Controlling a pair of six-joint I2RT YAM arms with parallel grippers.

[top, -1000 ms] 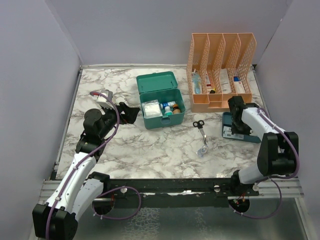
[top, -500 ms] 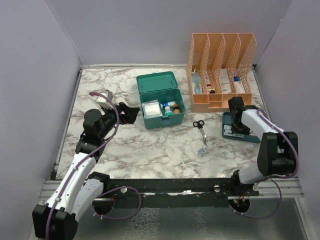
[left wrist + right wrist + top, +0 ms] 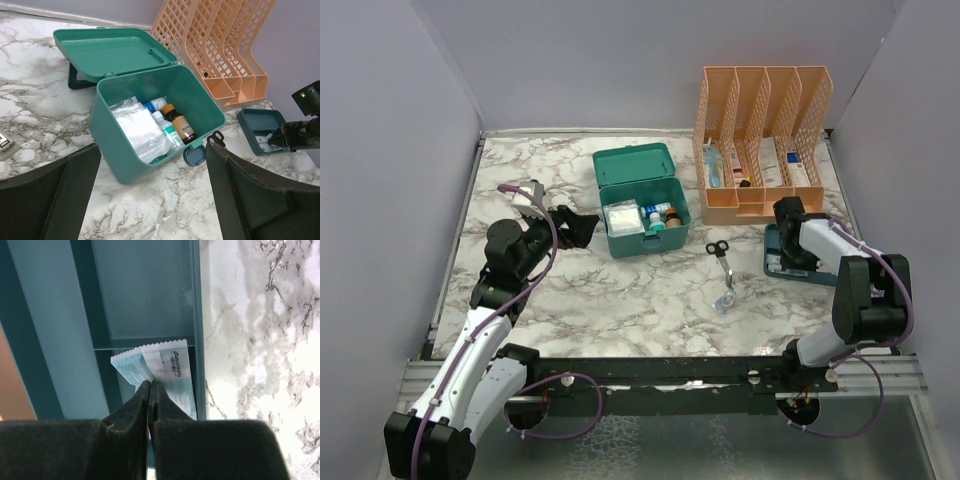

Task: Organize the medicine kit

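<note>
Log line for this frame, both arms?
left gripper: open, empty, facing kit | right gripper: shut on sachet in tray | kit: lid open

Smooth teal plastic medicine kit [image 3: 107, 142]; glossy marble-look table [image 3: 620, 290]; orange plastic mesh organizer [image 3: 215, 45].

Teal medicine kit [image 3: 635, 165], orange mesh organizer [image 3: 760, 100], grey-veined white table [image 3: 620, 290]
</note>
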